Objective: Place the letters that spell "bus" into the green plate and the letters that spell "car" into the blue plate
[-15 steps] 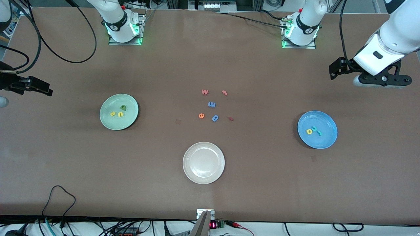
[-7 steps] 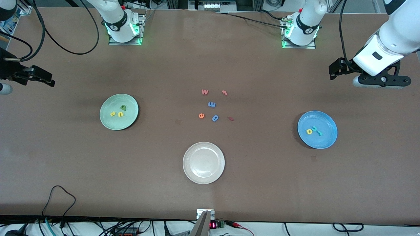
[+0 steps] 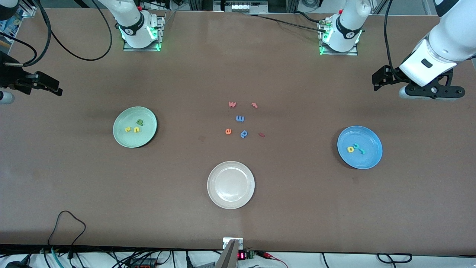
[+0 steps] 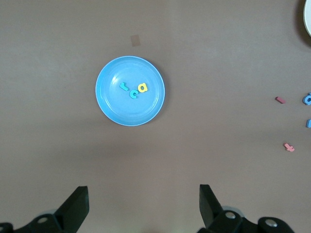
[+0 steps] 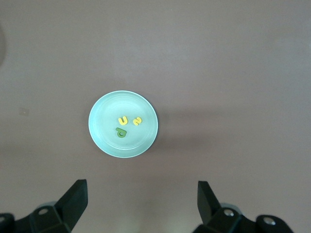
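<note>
Left gripper [image 4: 141, 206] and right gripper [image 5: 141, 204], jaws spread and partly cut off, hang over bare counter [image 3: 297, 208]; spare letters [image 3: 241, 119] lie mid-counter

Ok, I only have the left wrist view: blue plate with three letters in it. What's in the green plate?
Observer: The green plate holds three letters, a green one and two yellow ones, lying close together.
Operator: Anything in the white plate?
Observer: No letters show in the white plate; it sits nearer the front camera than the loose letters mid-table.
Operator: Where's the right hand?
Observer: The right hand is open, up in the air off to the side of the green plate, holding nothing.
</note>
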Robot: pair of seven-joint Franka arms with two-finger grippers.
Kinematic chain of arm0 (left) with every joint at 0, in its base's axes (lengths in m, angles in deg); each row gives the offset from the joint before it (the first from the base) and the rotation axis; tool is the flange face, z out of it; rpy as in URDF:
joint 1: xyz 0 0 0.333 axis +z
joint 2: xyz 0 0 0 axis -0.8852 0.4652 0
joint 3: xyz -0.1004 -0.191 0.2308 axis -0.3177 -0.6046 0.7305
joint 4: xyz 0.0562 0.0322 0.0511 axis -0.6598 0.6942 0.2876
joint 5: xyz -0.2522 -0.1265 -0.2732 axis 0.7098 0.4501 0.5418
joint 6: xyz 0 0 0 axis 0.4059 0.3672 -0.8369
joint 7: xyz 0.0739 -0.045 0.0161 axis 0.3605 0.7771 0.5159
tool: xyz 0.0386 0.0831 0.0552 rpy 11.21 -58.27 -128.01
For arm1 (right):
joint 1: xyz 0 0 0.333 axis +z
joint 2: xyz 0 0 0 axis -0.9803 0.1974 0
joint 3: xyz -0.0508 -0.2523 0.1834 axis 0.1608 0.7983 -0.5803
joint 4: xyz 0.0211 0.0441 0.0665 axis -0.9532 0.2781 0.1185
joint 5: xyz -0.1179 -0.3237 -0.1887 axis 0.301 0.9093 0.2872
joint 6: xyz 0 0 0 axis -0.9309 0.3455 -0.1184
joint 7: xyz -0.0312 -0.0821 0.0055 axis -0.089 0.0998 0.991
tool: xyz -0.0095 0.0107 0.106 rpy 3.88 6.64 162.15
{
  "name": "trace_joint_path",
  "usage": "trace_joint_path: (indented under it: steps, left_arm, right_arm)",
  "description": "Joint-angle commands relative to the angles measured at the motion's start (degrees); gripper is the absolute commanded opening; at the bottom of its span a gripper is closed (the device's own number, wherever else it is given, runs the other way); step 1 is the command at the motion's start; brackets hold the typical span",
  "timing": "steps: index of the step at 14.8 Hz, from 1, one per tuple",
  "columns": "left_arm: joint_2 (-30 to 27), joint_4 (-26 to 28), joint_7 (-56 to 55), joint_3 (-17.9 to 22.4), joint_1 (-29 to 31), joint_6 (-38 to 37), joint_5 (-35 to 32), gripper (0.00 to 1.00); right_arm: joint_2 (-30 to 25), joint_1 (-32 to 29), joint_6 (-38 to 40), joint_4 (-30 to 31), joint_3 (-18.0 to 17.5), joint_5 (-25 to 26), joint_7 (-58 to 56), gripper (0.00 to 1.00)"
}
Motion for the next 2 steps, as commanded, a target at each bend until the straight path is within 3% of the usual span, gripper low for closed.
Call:
trace_joint_path:
  steps: [1, 2]
  left_arm:
    - [0.3, -0.5, 0.1, -0.1, -0.3, -0.2, -0.3, 1.00]
    - [0.3, -0.4, 0.1, -0.1, -0.3, -0.2, -0.3, 1.00]
  right_arm:
    - [-2.0, 0.6, -0.2, 1.8, 0.6, 0.4, -0.8, 1.00]
    - [-2.1, 0.6, -0.1, 1.8, 0.6, 0.4, -0.8, 1.00]
